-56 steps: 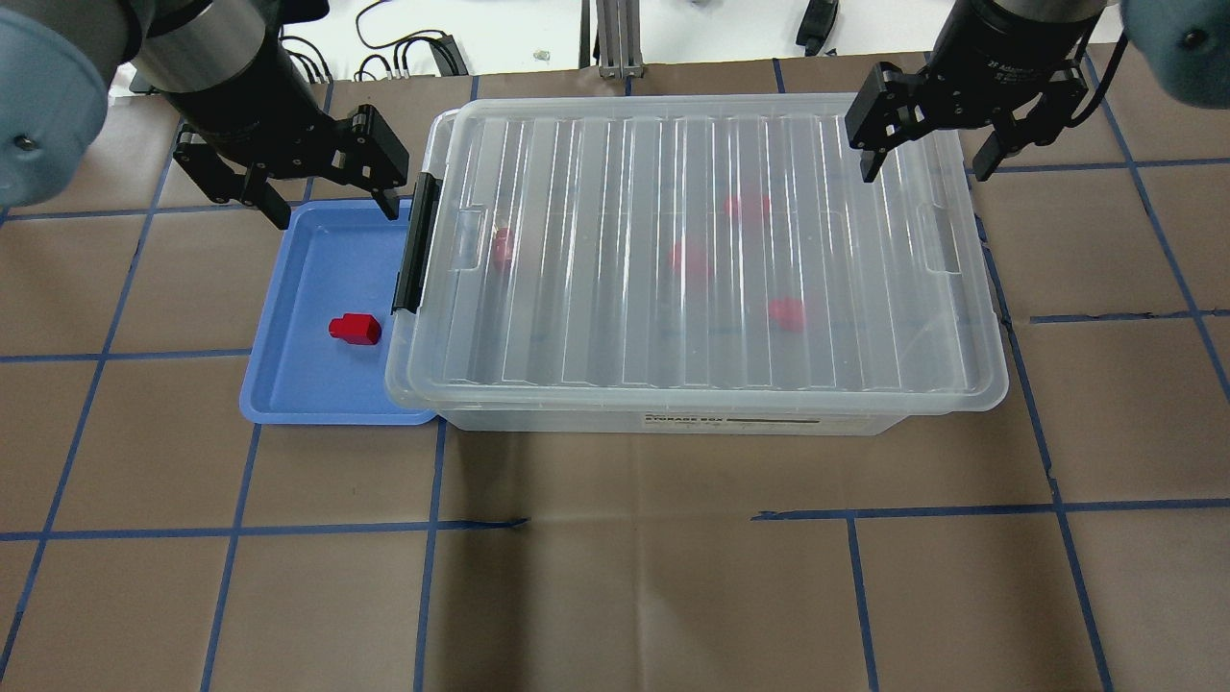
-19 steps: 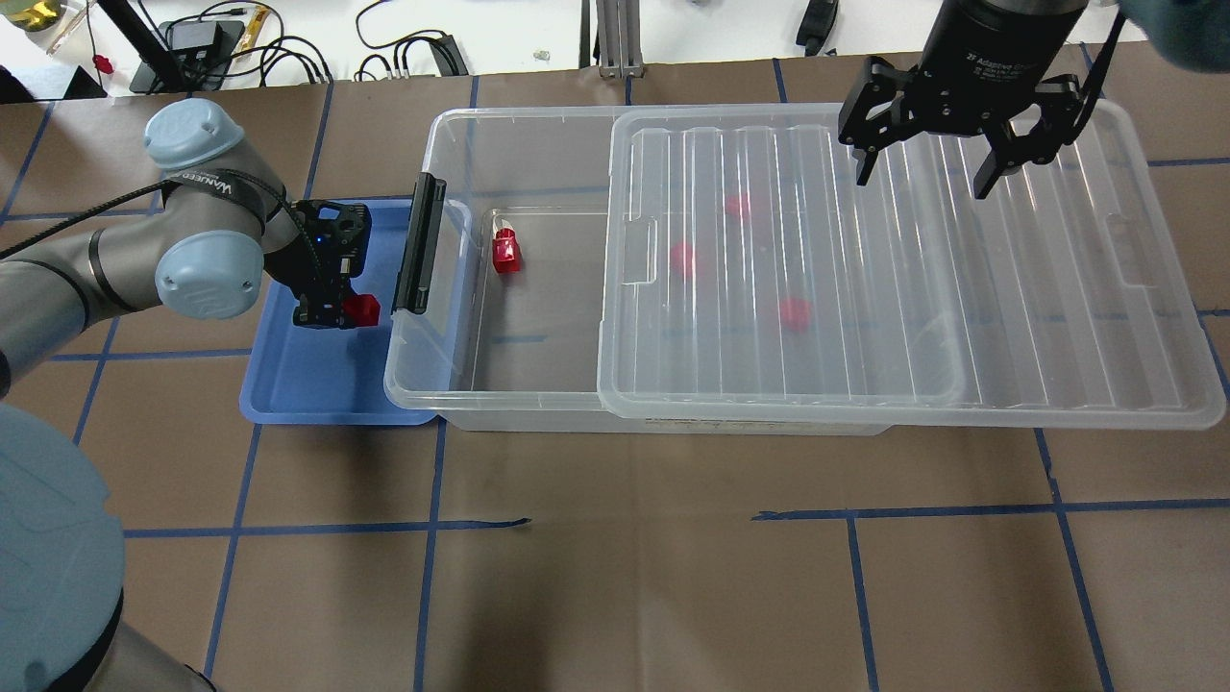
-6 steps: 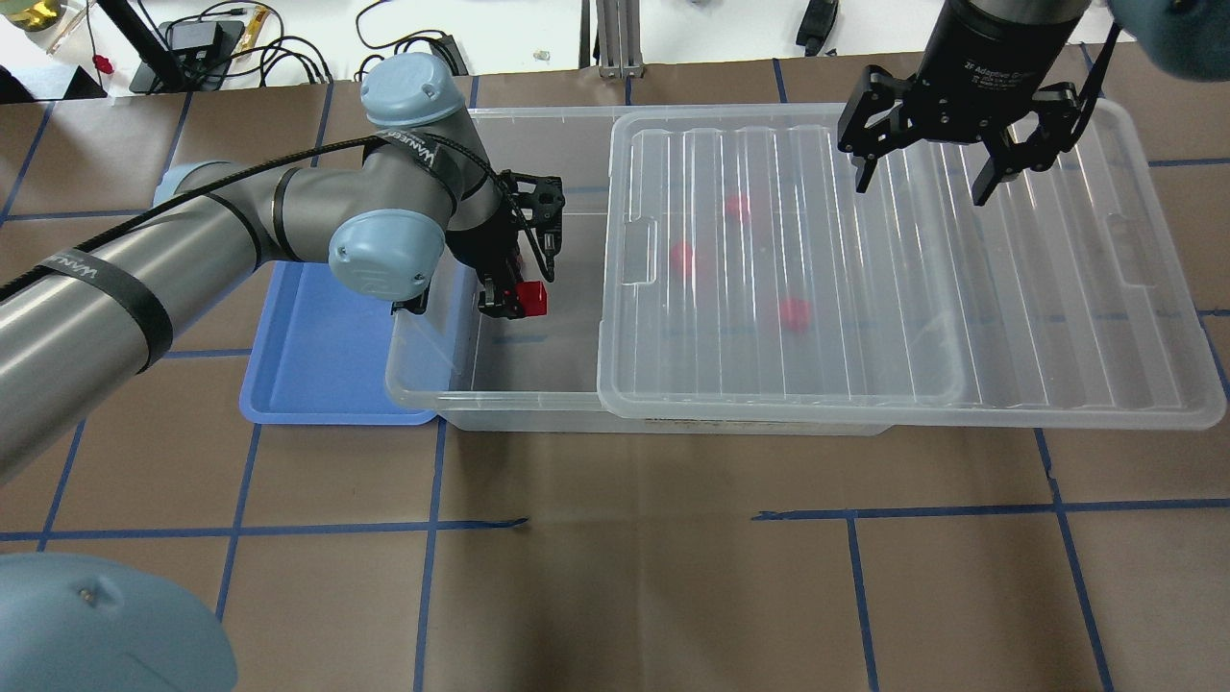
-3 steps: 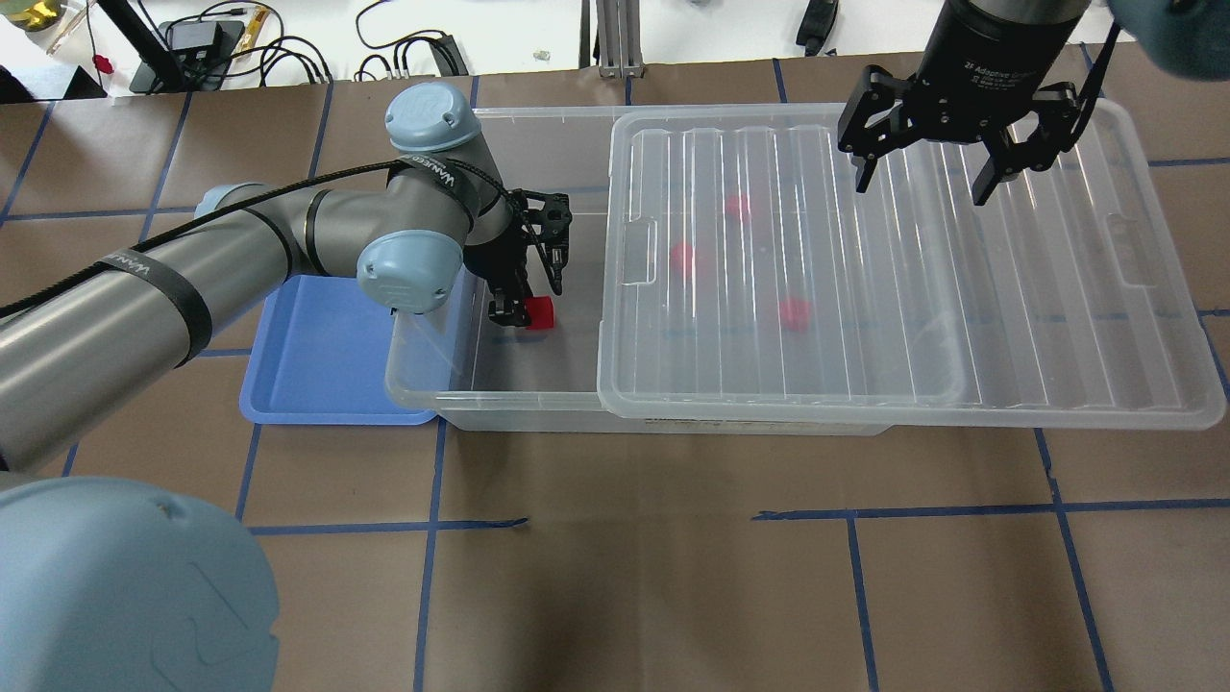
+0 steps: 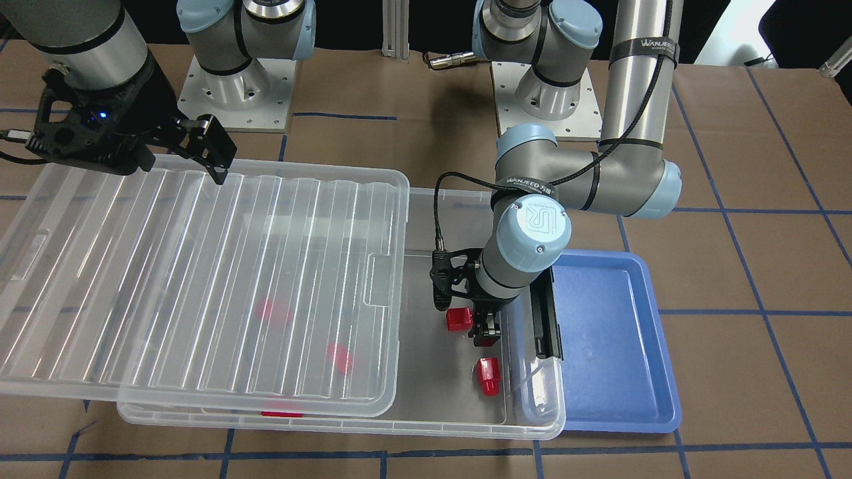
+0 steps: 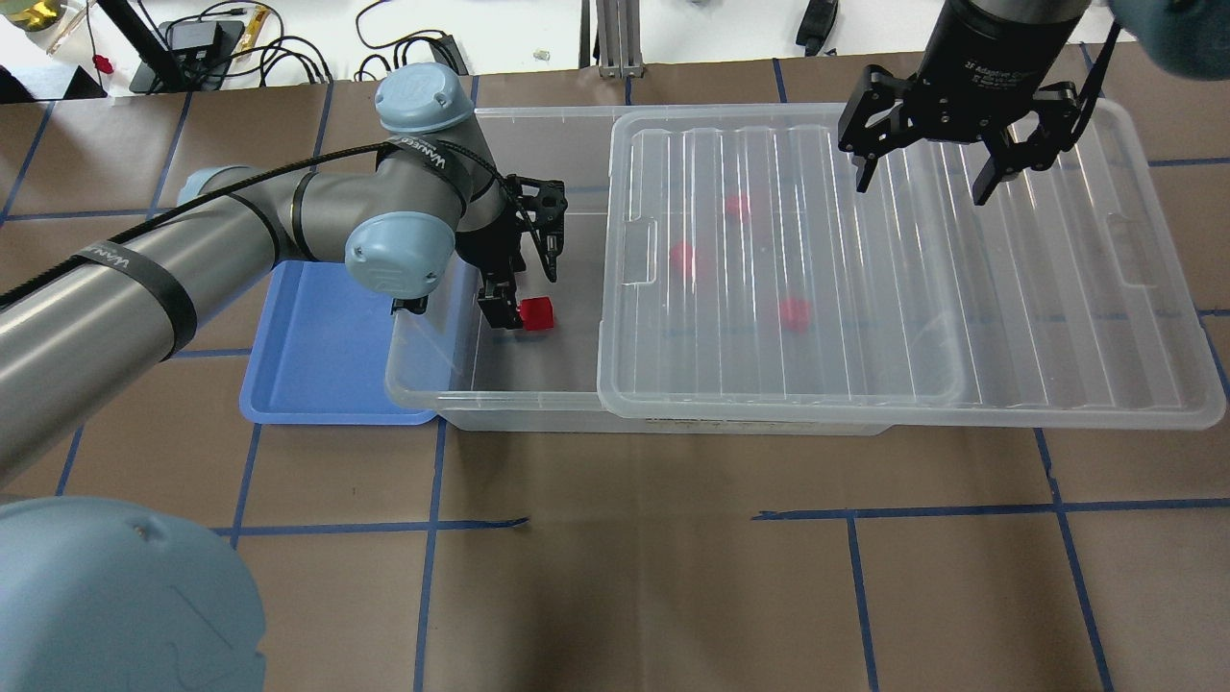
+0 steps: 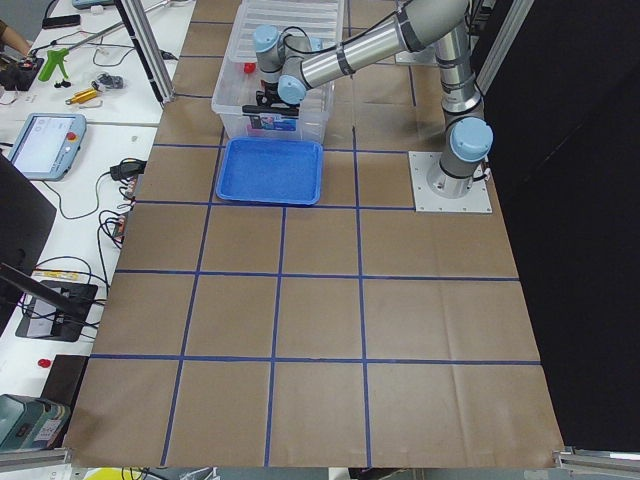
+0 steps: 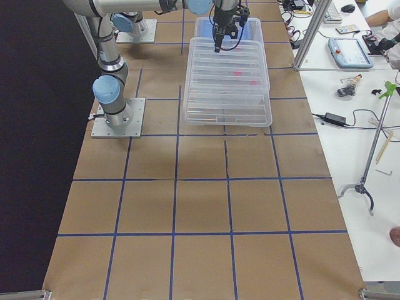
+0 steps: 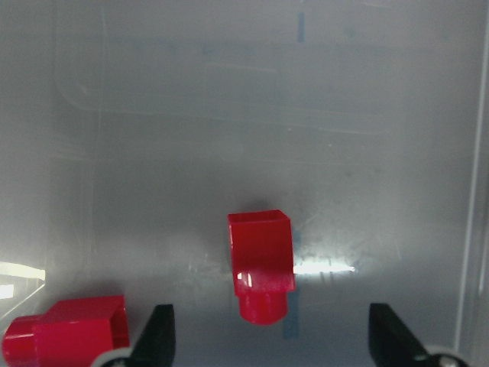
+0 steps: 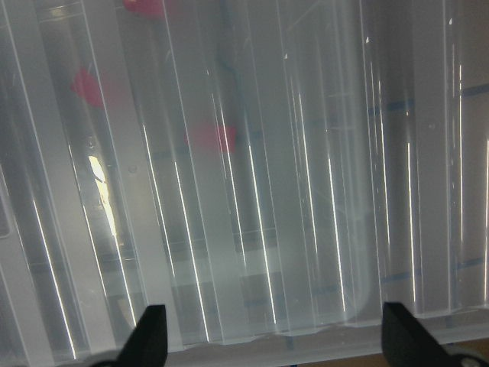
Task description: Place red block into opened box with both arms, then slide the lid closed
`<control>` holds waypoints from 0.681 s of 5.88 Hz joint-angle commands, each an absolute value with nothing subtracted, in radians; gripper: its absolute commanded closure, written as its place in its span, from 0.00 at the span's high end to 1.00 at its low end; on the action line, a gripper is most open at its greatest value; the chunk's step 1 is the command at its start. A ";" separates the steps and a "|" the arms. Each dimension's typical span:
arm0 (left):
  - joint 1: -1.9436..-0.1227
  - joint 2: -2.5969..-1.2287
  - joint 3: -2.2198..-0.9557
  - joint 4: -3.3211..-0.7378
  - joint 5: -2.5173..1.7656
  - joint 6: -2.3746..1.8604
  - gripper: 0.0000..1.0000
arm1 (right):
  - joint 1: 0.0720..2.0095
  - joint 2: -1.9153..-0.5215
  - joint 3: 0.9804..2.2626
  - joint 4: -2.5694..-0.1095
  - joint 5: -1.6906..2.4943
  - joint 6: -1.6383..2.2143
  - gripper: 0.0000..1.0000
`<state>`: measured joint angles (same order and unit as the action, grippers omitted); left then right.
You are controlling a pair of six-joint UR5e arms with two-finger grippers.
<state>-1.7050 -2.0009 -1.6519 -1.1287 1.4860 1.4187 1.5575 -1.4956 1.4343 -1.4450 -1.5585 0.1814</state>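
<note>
In the overhead view we see the left gripper (image 6: 524, 291) reaching down into the uncovered left part of the box (image 6: 500, 117). Its jaws are spread wide and grasp nothing. The red block (image 6: 537, 313) lies on the box floor just beside the lower finger. In the left wrist view it lies between the two fingertips (image 9: 157, 338), free of both, with its stub pointing toward the bottom of the frame. In the front-facing view we find a second red block (image 5: 488, 375), lower in the frame than the first, near the box's right wall and the black latch bar (image 5: 547, 319).

The lid (image 6: 1057, 288) rests across the right part of the box and overhangs its right end, leaving the left part open. Through it we make out three more red blocks (image 6: 683, 258), blurred by the ridges. The right gripper (image 6: 922, 183) hovers over the lid's upper edge in the upper right of the overhead frame, its jaws released and wide apart, holding nothing. We cannot tell whether its tips touch the lid. The blue tray (image 6: 317, 375) sits against the box's left end.
</note>
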 commanded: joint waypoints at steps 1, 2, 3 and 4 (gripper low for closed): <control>-1.701 -1.869 -1.562 -1.370 1.485 1.372 0.90 | 1.557 -1.496 1.434 -1.445 -1.559 0.181 1.00; -1.700 -1.823 -1.519 -1.452 1.485 1.318 0.90 | 1.557 -1.494 1.434 -1.445 -1.559 0.181 1.00; -1.697 -1.766 -1.505 -1.480 1.485 1.137 0.90 | 1.555 -1.494 1.434 -1.445 -1.559 0.179 1.00; -1.694 -1.712 -1.505 -1.499 1.482 0.857 0.93 | 1.524 -1.493 1.434 -1.453 -1.580 0.044 1.00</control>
